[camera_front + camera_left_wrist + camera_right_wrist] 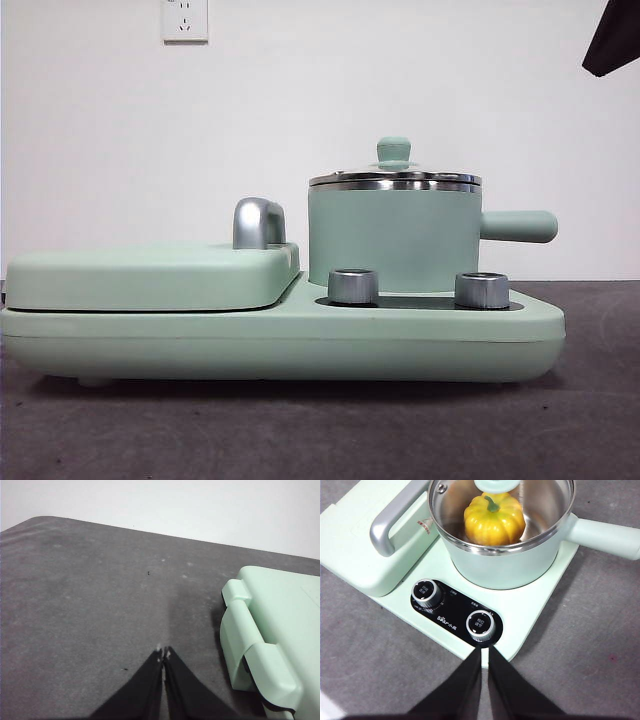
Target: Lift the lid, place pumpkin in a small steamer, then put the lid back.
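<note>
The small steamer (395,240) stands on the right half of a mint-green cooking unit, its straight handle pointing right. The lid (395,180) rests on its rim, mint knob up. Through the glass lid (540,500) in the right wrist view the yellow-orange pumpkin (494,519) sits inside the small steamer (510,565). My right gripper (485,651) hovers shut and holding nothing, above the front edge of the unit near its dials. My left gripper (163,652) is shut over bare grey table beside the unit's hinged end. A black arm tip (612,40) shows at the front view's top right corner.
A wide flat hinged cover (150,275) with a chrome handle (258,222) fills the unit's left half. Two steel dials (353,286) (481,290) stand in front of the pot. Grey table (75,605) spreads around the unit, with a white wall behind.
</note>
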